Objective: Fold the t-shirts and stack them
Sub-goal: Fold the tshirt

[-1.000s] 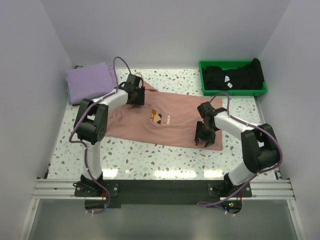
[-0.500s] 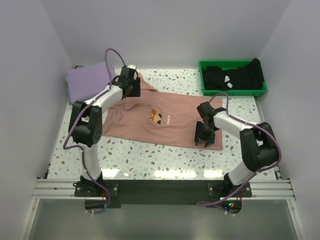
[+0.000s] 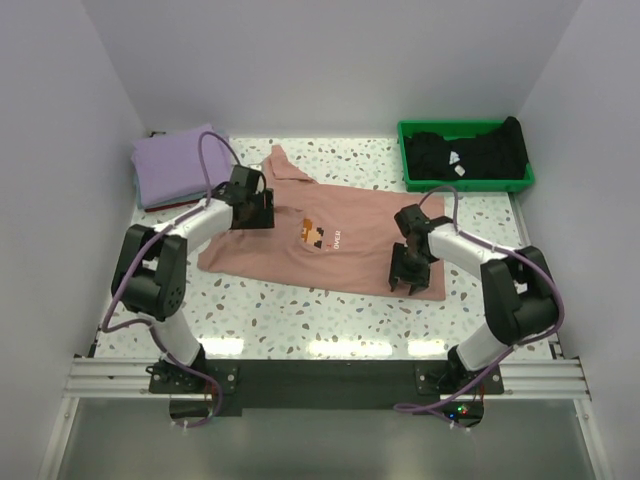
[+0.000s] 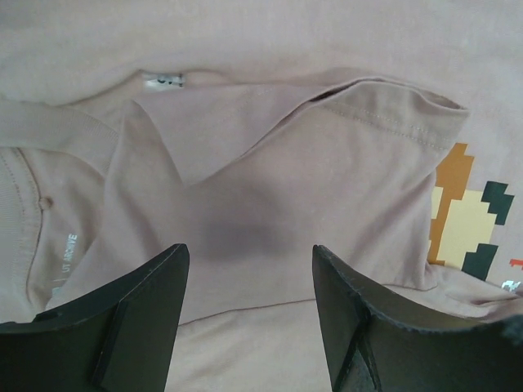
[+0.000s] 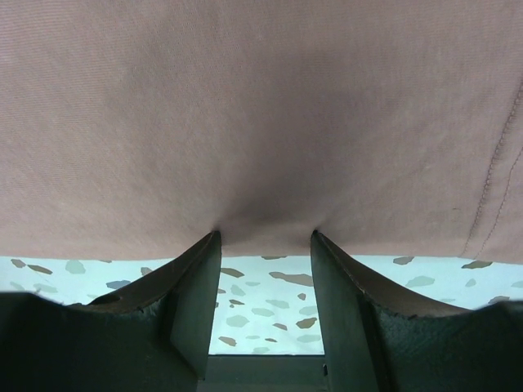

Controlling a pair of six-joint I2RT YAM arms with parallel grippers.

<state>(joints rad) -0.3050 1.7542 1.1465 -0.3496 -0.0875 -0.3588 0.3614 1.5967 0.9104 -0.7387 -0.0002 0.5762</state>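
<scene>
Jaws apart on both, nothing gripped. Left gripper (image 3: 258,212) hovers over the salmon-pink cotton t-shirt (image 3: 350,262) spread mid-frame on the speckled desk (image 3: 300,312), above its folded-in sleeve (image 4: 327,163); right gripper (image 3: 404,278) straddles the hem (image 5: 98,238), probably to pin it.

A green plastic tray (image 3: 468,184) sits at the desk's (image 3: 300,315) far right corner, well beyond the right end effector (image 3: 404,281) and off to its right. The desk is pale and speckled, showing bare just nearside of that end effector. An aluminium rail (image 3: 320,378) runs farther nearside.
</scene>
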